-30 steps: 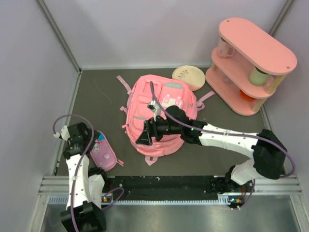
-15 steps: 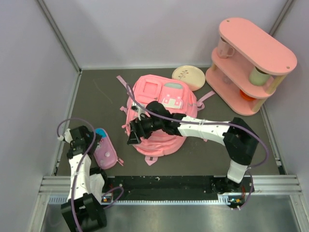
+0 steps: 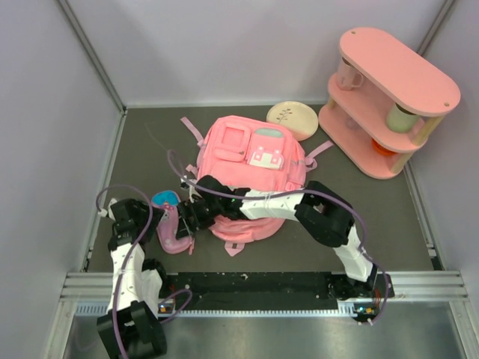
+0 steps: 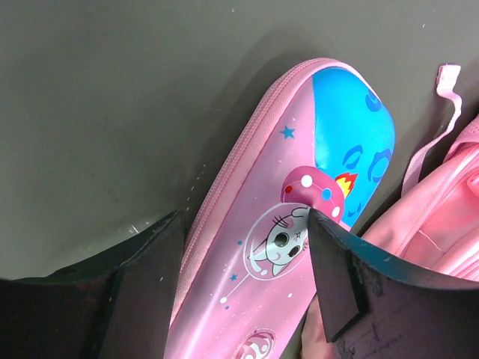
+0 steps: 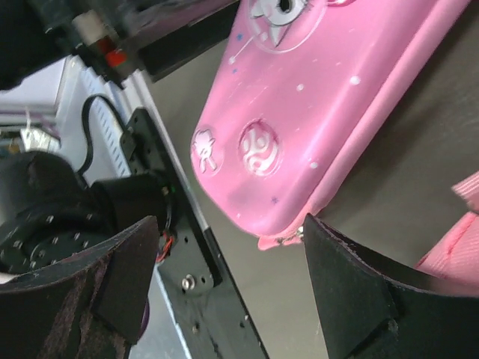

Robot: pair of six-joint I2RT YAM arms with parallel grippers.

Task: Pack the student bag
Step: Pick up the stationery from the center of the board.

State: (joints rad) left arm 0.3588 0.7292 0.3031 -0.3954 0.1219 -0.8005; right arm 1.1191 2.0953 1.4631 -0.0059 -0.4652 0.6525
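Left jaws straddle pink pouch (image 4: 254, 254), grip unclear; right jaws parted; dark table (image 3: 150, 153), pale walls (image 3: 239, 45).

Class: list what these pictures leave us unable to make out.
- Top view: near part of the student bag, under the right arm.
- Left wrist view: near end of the pouch, cut off by the bottom edge.
- Same view: whether the left gripper presses the pouch.
- Top view: contents of the shelf, half hidden by boards.
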